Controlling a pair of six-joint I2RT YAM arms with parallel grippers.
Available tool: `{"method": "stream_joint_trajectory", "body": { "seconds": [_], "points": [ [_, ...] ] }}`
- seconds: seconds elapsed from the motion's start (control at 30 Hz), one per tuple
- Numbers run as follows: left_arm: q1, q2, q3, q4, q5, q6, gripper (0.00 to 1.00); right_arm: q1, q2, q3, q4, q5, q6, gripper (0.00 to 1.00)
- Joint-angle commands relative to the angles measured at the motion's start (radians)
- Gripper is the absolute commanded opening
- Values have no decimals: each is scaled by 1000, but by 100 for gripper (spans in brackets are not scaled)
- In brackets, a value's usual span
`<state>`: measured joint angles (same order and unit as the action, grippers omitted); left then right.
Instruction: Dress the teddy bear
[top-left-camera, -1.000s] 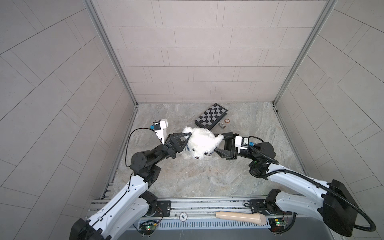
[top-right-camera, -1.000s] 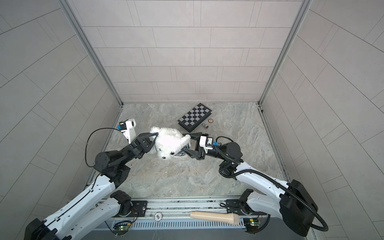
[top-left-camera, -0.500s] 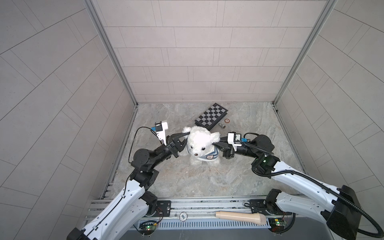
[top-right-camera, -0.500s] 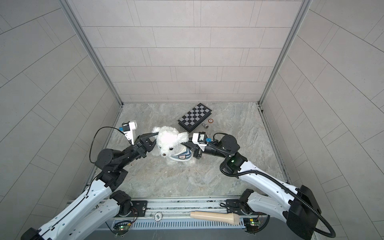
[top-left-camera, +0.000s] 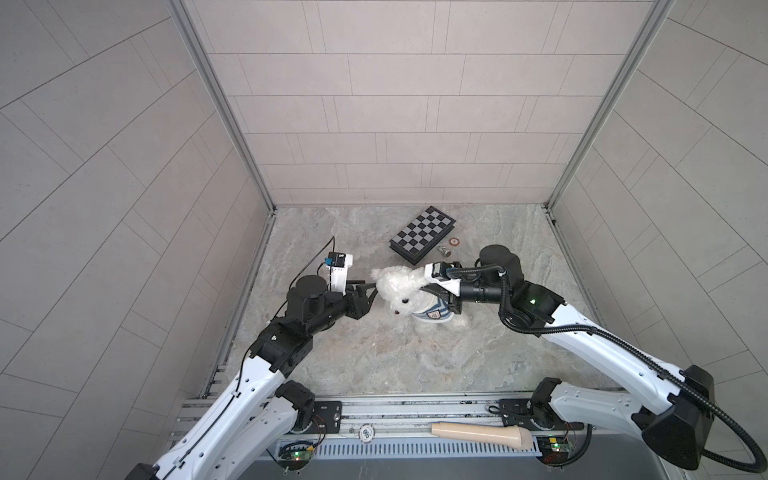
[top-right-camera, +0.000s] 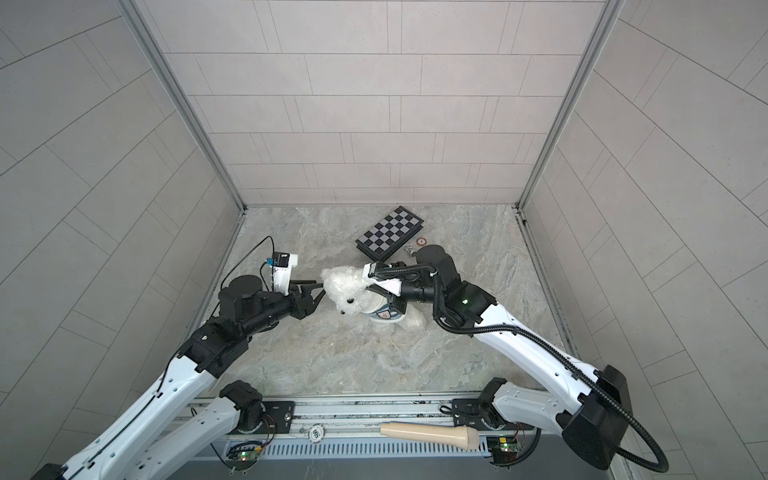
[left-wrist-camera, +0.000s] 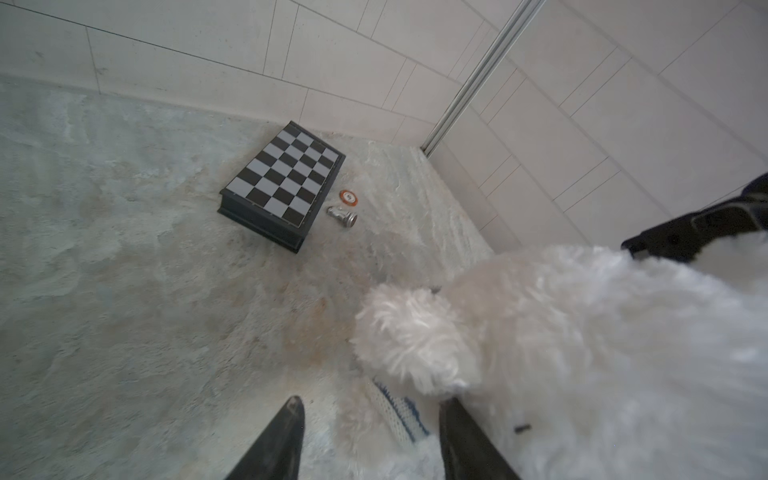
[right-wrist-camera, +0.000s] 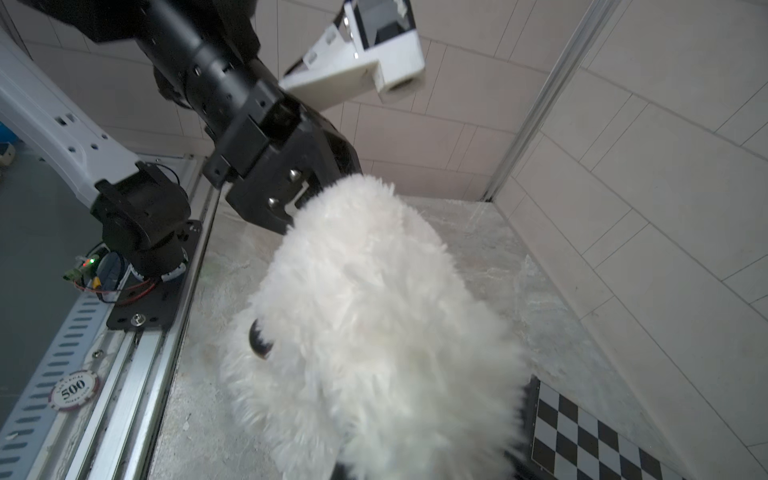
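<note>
Teddy bear (top-left-camera: 399, 286) sits near the middle of the table (top-left-camera: 374, 357), wearing the striped shirt (top-left-camera: 434, 311), its head leaning toward the left edge. The left gripper (top-left-camera: 374, 293) stands just beside the head with its fingers spread; in the left wrist view one finger (left-wrist-camera: 465, 436) brushes the fur. The right gripper (top-left-camera: 432, 291) reaches in at the bear's back from the right side, jaws apart, with the bear's fur between them. The chessboard (top-left-camera: 422, 235) lies behind the bear, toward the far edge.
</note>
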<state>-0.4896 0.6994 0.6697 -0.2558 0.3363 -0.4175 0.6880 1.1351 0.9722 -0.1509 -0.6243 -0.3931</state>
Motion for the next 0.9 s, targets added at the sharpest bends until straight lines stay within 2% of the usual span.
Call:
{"method": "stream_joint_trajectory", "body": {
  "seconds": [0.0,0.07,0.17,0.23,0.37,0.4,0.67,0.87],
  "points": [
    [-4,-48,45,-116,46,79,65,0,11,42,-79,21,-134,0],
    [-4,-63,50,-109,113,91,72,0,28,53,-100,20,-171,0],
    [-4,-72,73,-133,155,129,78,-1,55,81,-161,14,-213,0],
    [-3,-70,85,-127,183,149,80,-2,71,96,-196,0,-268,0],
    [-4,-37,109,-53,245,162,81,-1,88,107,-195,-42,-278,0],
    [-39,-18,120,-41,251,168,81,-1,90,108,-185,-52,-272,0],
    [-153,91,187,-4,184,227,78,-2,110,134,-191,-46,-230,0],
    [-216,142,208,6,92,270,78,-2,97,136,-184,-73,-230,0]
  ]
}}
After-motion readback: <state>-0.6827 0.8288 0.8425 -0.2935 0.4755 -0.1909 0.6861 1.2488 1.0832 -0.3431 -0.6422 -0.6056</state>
